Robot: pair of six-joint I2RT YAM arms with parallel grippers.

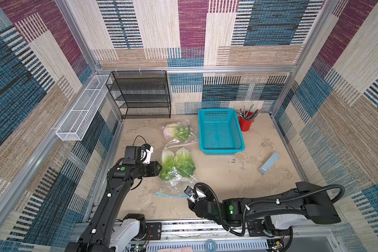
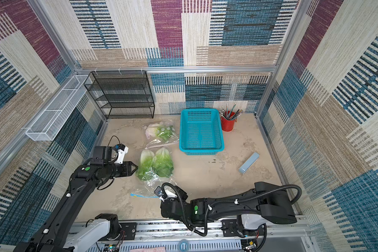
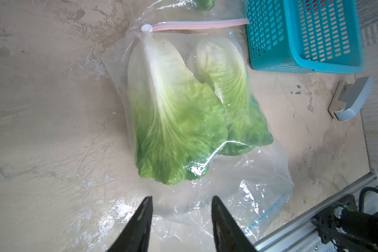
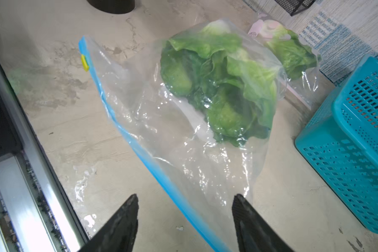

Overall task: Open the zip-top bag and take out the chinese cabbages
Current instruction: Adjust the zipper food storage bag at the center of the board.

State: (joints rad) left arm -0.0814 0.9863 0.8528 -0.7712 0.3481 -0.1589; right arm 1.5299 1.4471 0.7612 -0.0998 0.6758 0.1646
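Left hand (image 3: 182, 197) spread near bagged chinese cabbages (image 3: 179, 122); right hand (image 4: 185, 195) spread astride zip-top bag (image 4: 183, 161) edge.

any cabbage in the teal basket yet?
No, the teal basket shows only bare mesh; two cabbages lie inside the zip-top bag beside it.

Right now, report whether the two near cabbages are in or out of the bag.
In. Both cabbages lie under glossy film of the blue-zip bag.

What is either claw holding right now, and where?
Nothing. The right claw is open astride the bag's blue zip edge; the left claw is open at its side.
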